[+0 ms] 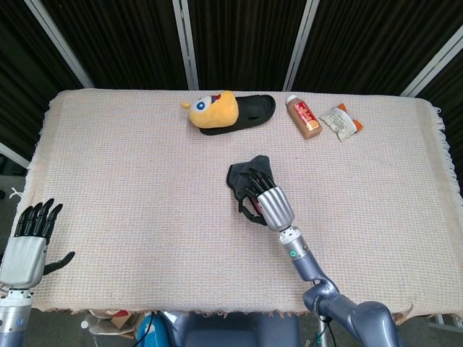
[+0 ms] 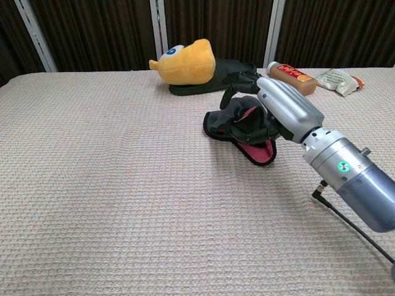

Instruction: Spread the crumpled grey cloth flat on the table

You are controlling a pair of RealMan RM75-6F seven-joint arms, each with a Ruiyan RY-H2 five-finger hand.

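The crumpled dark grey cloth [image 2: 229, 125] [image 1: 244, 176], pink-red on its inner side, lies bunched on the table's middle. My right hand [image 2: 281, 110] [image 1: 269, 202] hovers over its right part. The fingers [image 2: 237, 82] arch apart above the cloth, and the thumb lies against a fold. The hand covers the cloth's near right edge. My left hand [image 1: 27, 242] hangs open off the table's front left corner, holding nothing, and shows only in the head view.
A yellow plush slipper [image 1: 224, 112] [image 2: 197, 65] lies at the back middle. A brown bottle [image 1: 304, 117] [image 2: 292, 77] and a snack packet [image 1: 341, 120] [image 2: 338, 80] lie at the back right. A woven beige mat [image 1: 130, 181] covers the table.
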